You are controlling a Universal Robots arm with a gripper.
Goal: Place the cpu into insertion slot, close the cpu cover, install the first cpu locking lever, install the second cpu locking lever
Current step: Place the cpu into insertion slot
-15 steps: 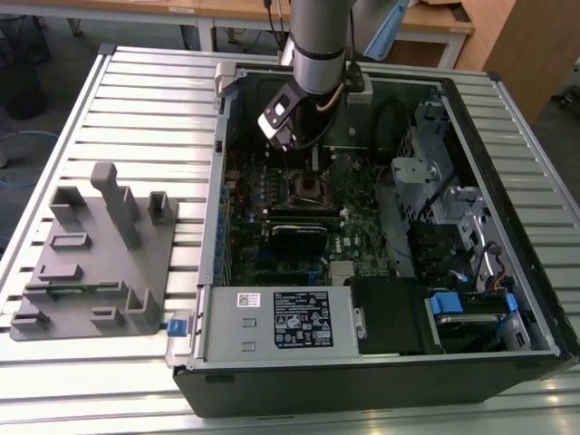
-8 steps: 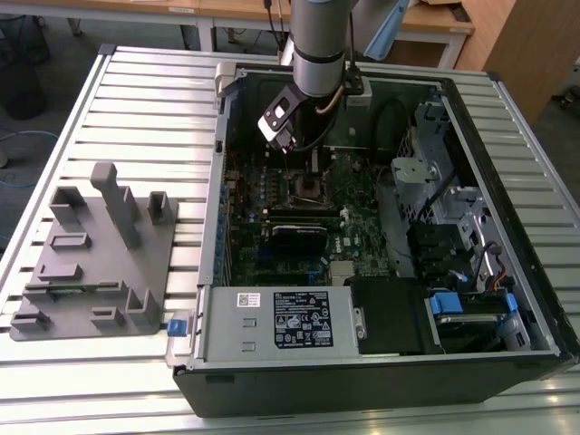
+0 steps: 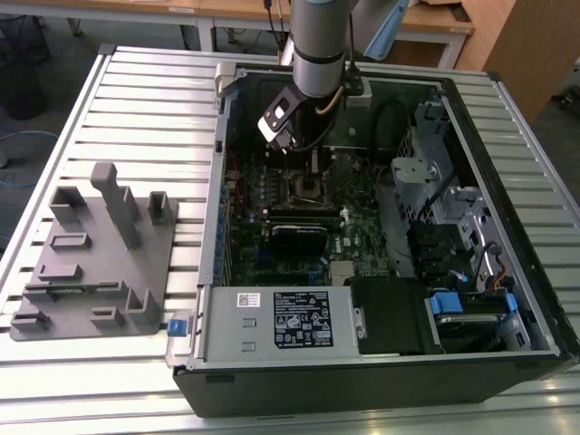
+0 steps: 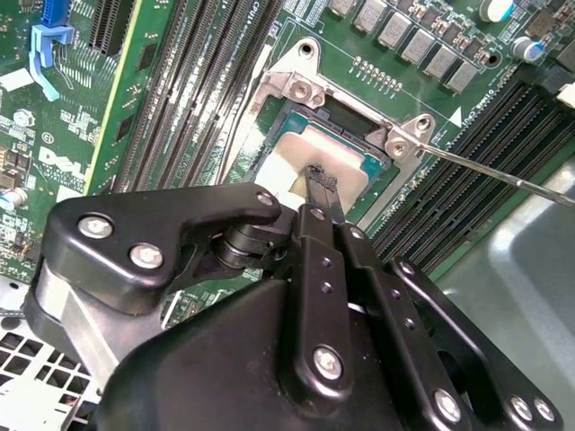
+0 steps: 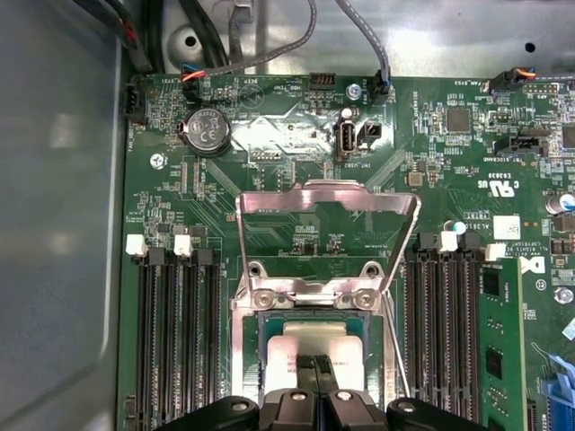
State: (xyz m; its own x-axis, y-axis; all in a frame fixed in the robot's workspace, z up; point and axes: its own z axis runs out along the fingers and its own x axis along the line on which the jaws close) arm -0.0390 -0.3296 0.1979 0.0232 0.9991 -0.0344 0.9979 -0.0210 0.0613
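Showing a ribbed aluminium worktop of parallel slats, the exterior view sets an open computer case on it, with a grey moulded fixture tray just beside the case on the exterior view's left. Wooden desks and a wooden cabinet stand behind the worktop on a grey floor. Inside the case, a labelled power supply lies along the near wall. The silver arm reaches down from above to the middle of the green motherboard.

The pincer is clenched. In both wrist views its two slim black fingers are pressed together with nothing seen between them, their tips at the top face of the cpu. Whether they touch it or hang just above cannot be told.

The cpu – pale metal top, green edge – lies flat inside the insertion slot, framed by the slot's silvery rim.

The cpu cover stands raised on its hinge at the far side of the slot, its cut-out centre showing the board behind it, so the slot is still uncovered.

A thin wire locking lever runs out from one hinge corner of the slot and slants over the neighbouring black memory slots, unlatched.

Banks of memory slots flank the slot on both sides; a coin-cell battery sits near the board's edge, beside the bare grey case floor.
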